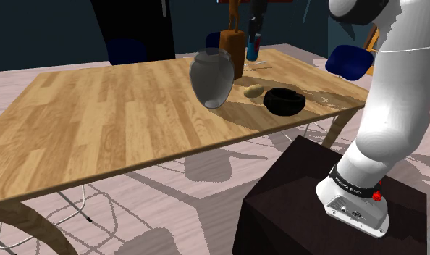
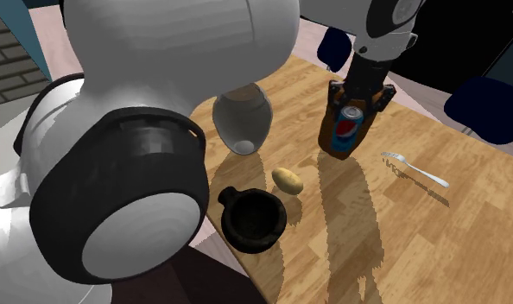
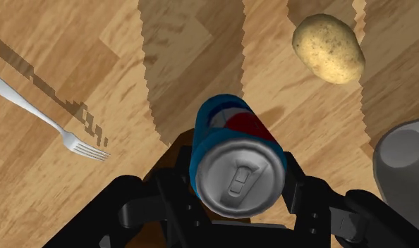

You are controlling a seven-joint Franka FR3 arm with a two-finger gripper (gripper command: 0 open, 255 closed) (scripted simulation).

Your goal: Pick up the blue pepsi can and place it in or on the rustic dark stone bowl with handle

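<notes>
1. The claw (image 2: 357,105) is closed on the blue Pepsi can (image 3: 236,163), with one black finger on each side of its wall and the silver lid facing the wrist camera. The can hangs upright beside a tall brown bottle (image 1: 233,52) and appears clear of the wooden counter (image 1: 98,109).
2. The step in hand, as I judge it, is carrying the can over to the dark stone bowl (image 2: 279,218), which sits empty near the counter edge closest to the stand.
3. Travel high. A potato (image 2: 287,180) lies just beside the bowl, roughly between it and the can, and a grey vase (image 2: 242,117) is near that path on one side. A low sweep could knock either.
4. Hold the grip firm and the can vertical, then centre it over the bowl's opening before descending. The bowl looks only somewhat wider than the can, so an off-centre drop could catch the rim and tip.
5. Lower until the base rests inside, then open the fingers. The fork (image 2: 416,169) lies well apart and needs no care.
</notes>
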